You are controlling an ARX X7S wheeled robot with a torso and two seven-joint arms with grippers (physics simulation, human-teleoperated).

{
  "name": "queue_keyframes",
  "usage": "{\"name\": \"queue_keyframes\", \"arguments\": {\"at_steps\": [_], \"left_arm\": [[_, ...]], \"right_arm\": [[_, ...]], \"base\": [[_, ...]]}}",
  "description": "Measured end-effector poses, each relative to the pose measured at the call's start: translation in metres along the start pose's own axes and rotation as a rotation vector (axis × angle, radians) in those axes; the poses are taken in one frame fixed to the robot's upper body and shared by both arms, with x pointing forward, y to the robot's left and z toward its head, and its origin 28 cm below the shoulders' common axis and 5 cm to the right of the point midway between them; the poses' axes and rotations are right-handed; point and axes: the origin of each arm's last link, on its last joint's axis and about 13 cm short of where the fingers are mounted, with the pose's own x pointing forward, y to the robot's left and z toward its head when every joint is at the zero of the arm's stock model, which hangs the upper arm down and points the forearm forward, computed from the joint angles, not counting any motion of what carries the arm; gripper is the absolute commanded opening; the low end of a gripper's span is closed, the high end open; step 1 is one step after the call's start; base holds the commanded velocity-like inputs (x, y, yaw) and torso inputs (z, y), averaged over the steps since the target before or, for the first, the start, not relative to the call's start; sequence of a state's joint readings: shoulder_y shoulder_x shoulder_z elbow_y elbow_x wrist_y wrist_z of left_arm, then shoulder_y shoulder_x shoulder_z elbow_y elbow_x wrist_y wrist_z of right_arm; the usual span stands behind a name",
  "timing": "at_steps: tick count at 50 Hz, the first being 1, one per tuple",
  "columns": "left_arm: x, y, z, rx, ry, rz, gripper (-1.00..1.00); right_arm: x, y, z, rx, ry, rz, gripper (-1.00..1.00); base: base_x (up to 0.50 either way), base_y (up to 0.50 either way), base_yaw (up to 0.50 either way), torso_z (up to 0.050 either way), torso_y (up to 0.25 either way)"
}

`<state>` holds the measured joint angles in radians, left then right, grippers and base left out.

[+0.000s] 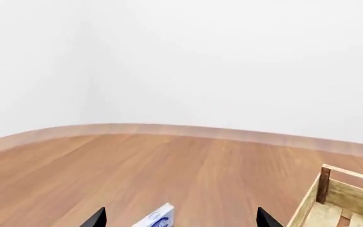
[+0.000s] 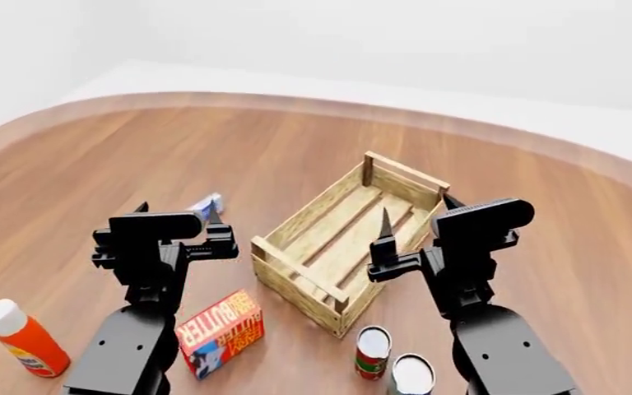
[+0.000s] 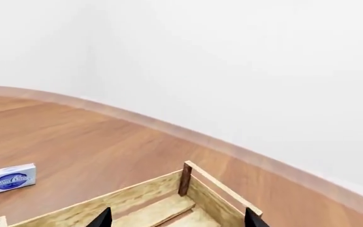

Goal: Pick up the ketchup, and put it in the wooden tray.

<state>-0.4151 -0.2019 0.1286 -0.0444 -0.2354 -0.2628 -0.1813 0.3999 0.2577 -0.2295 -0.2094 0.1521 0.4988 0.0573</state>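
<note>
The wooden tray [image 2: 344, 247] sat on the round wooden table [image 2: 294, 148] and served as the reference for everything else. Only bare slats showed inside it, though the right gripper [image 2: 415, 224] hung over part of its right side, its two black fingers spread apart and clasping nothing. The left gripper [image 2: 175, 216] hovered to the tray's left, fingers likewise parted and empty. The ketchup [image 2: 25, 337] stood well to the tray's left and nearer the robot, upright on the tabletop, outside the tray. A butter box [image 2: 220, 332] rested just off the tray's near-left corner. Two cans [image 2: 374, 352] stood just in front of its near corner. A small white-and-blue box [image 2: 206, 203] lay left of the tray.
</note>
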Motion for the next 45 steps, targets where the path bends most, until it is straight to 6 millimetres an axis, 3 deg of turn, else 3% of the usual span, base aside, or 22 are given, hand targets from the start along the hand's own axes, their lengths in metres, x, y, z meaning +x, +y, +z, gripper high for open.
{"name": "queue_keyframes", "arguments": {"at_steps": [10,29,45], "left_arm": [[0.000,0.000,0.000,0.000,0.001,0.000,1.00],[0.000,0.004,0.003,0.000,-0.009,0.015,1.00],[-0.013,0.037,0.019,0.003,-0.047,0.130,1.00]], "right_arm": [[-0.001,0.000,0.000,0.000,-0.002,0.000,1.00],[0.000,0.000,0.000,0.000,-0.007,-0.005,1.00],[-0.003,-0.005,0.005,-0.018,-0.009,-0.007,1.00]], "base": [[0.37,0.09,0.00,0.000,0.001],[0.00,0.00,0.00,0.000,0.000],[0.00,0.00,0.00,0.000,0.000]]}}
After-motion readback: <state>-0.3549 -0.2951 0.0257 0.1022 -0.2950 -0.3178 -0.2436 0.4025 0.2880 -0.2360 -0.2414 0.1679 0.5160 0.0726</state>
